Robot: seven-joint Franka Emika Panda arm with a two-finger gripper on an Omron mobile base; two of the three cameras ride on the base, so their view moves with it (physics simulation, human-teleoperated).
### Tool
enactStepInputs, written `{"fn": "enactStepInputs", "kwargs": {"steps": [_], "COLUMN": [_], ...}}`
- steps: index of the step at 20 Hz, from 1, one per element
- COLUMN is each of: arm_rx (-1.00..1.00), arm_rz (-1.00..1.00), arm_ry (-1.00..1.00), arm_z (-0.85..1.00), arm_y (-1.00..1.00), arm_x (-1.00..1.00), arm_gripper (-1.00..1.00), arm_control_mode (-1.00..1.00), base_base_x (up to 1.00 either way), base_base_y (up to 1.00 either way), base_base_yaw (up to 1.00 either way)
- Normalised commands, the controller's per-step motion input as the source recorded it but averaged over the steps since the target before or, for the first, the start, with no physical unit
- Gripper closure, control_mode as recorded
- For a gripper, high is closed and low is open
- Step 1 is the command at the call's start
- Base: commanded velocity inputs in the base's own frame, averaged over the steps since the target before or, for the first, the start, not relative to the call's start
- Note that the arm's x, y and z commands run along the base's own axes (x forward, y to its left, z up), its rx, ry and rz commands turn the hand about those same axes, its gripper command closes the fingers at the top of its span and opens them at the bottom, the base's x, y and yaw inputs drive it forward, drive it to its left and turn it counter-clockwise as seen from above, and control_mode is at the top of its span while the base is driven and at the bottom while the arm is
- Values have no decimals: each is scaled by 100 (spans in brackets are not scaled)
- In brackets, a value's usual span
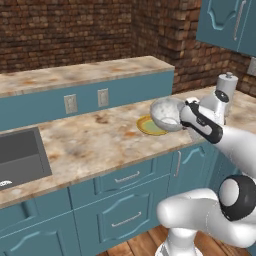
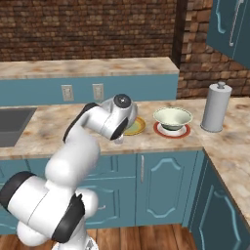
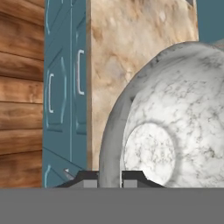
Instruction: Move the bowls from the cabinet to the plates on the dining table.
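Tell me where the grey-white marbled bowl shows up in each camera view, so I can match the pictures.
Left base view: marbled bowl right of centre, held tilted above the yellow-rimmed plate.
Right base view: I cannot make it out; the arm covers that spot beside the same plate.
Hand view: the bowl takes up the right half, its rim between the gripper tips.
Shared landmark: the yellow-rimmed plate.

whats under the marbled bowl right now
The marbled bowl, pinched at its rim by the gripper, hangs over the yellow-rimmed plate; the bowl covers the plate's right part.
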Motion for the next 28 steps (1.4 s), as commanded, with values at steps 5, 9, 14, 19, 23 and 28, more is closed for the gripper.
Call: {"fn": "enactStepInputs", "kwargs": {"steps": [5,9,14,19,23,28], "arm_rx": [0,0,0,0,1,6], "arm_rz": [0,0,0,0,0,0], "arm_ry": [0,0,1,5,6,1], "arm_z": [-20,-13,-12,-20,-17,-14], "arm_y": [0,-1,-3,-2,0,-1], "arm_x": [38,38,36,32,33,39], "arm_gripper": [100,100,100,100,100,100], "arm_control_mode": [-100,-100,-100,-100,-100,-100], "base_base_x": [0,0,0,0,0,0], "base_base_y": [0,0,0,0,0,0], "base_base_yaw": [0,0,0,0,0,0]}}
